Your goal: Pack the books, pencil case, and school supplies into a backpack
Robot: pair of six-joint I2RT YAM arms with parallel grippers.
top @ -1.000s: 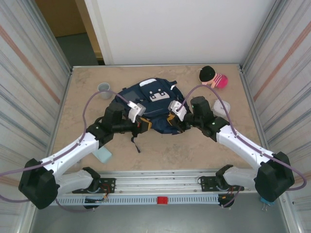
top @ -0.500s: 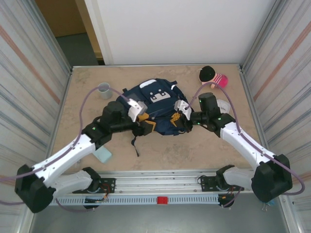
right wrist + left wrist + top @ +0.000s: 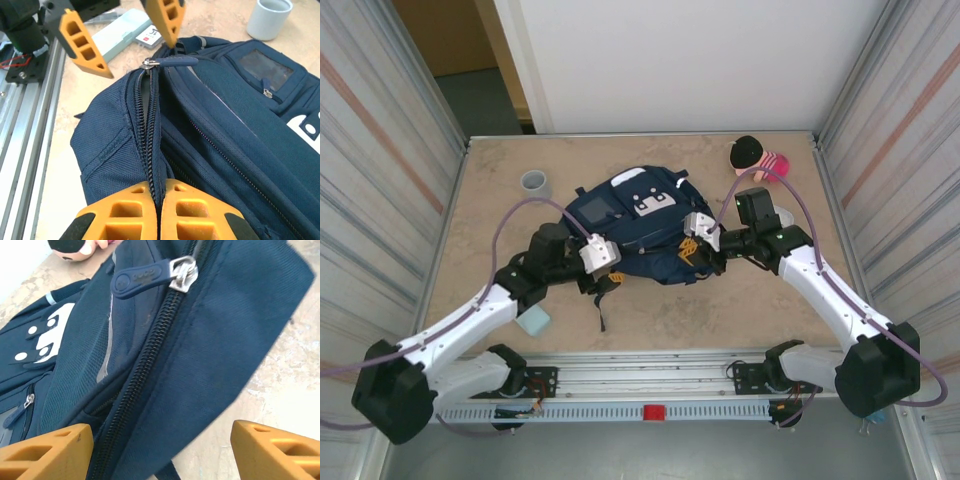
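1. Moved since a second ago: the backpack (image 3: 640, 225) has turned on the table (image 3: 740, 320), and its grey patch (image 3: 595, 208) now faces up. The left arm (image 3: 470, 315) has drawn back toward the near edge, and the right arm (image 3: 820, 290) toward the right edge.
2. Position of backpack: mid-table, a little toward the far edge. The main zip is open along the length that shows, with the zipper pull (image 3: 170, 61) at the end away from the right arm.
3. Anchor – right gripper (image 3: 159, 192): its fingers are pressed together on the zip seam, pinching the cloth. This is judged a hold to keep the seam taut so the slider can run.
4. Free hand – left gripper (image 3: 160, 440): its fingers are spread wide and straddle the zip line just short of the pull, holding nothing. Contact with the cloth cannot be told. It is judged to be lined up to take the pull.
5. Unpacked: the pencil case (image 3: 533, 320) lies flat toward the near-left corner, beside the left arm.
6. Bystander: the grey cup (image 3: 535, 183) stands toward the far-left corner, apart from the backpack.
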